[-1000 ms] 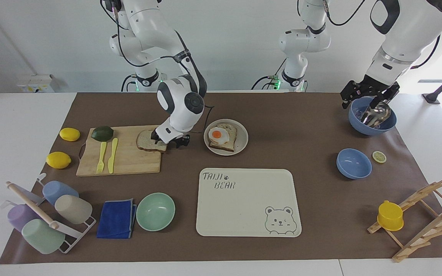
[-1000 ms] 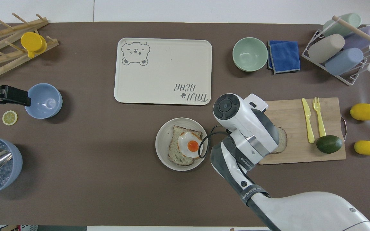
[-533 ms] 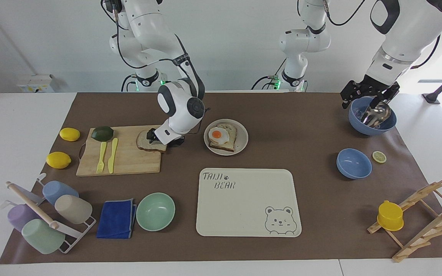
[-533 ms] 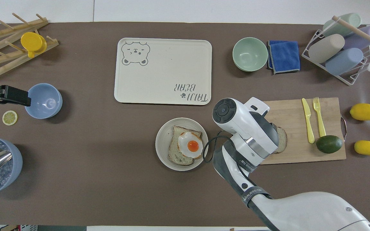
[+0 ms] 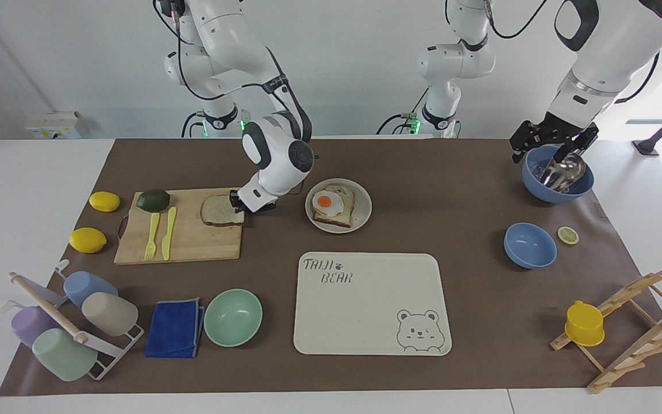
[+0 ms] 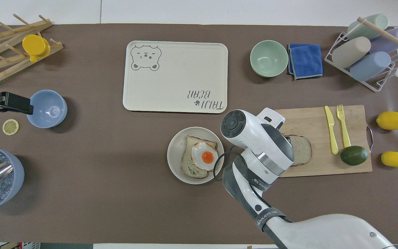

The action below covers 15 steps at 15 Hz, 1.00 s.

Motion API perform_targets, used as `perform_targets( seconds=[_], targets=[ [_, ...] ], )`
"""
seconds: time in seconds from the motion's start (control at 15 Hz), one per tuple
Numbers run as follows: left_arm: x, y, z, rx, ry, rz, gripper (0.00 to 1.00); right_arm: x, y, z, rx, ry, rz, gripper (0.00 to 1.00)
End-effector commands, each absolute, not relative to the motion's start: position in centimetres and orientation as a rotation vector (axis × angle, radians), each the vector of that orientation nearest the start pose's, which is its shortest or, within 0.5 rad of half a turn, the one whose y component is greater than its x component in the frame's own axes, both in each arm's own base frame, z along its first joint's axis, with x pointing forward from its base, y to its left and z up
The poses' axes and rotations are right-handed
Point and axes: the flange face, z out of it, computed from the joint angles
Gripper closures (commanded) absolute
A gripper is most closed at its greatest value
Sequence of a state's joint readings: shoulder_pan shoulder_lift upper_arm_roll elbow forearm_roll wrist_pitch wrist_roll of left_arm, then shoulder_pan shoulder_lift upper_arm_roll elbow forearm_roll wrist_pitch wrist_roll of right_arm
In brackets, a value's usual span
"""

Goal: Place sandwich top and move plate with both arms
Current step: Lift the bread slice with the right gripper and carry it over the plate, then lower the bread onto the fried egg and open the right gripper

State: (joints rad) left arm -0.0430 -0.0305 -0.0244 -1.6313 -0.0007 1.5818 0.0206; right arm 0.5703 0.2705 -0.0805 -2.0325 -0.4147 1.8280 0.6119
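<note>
The sandwich top, a plain brown-crusted bread slice, lies on the wooden cutting board. My right gripper is down at the slice's edge that faces the plate, closing on that edge. In the overhead view the wrist hides this. The plate stands beside the board, toward the left arm's end, and carries a bread slice with a fried egg. My left gripper waits open over an empty blue bowl; another holds ice and a metal scoop.
A yellow fork, a knife and an avocado share the board; two lemons lie beside it. The bear tray, mint bowl, blue cloth and cup rack lie farther from the robots. A second blue bowl, lemon slice and wooden rack are at the left arm's end.
My right gripper has drawn back to the slice's plate-side edge and is closing on it, and more of the slice shows now. The left arm has not moved.
</note>
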Motion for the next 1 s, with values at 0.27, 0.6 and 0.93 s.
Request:
perform_targets(
  seconds=[0.27,0.6,0.93],
  targets=[
    [53.6,-3.4,61.5,-3.129,0.142,0.024,0.0,51.5,34.7,38.9,2.679,0.183,-0.187,1.0],
    [53.6,-3.3,61.4,-3.129,0.137,0.029,0.0,48.8,43.0,38.0,2.911,0.084,-0.068,1.0],
    [53.6,-3.2,61.6,-3.129,0.13,0.021,0.0,46.8,45.3,37.0,3.01,0.033,-0.067,1.0]
  ],
)
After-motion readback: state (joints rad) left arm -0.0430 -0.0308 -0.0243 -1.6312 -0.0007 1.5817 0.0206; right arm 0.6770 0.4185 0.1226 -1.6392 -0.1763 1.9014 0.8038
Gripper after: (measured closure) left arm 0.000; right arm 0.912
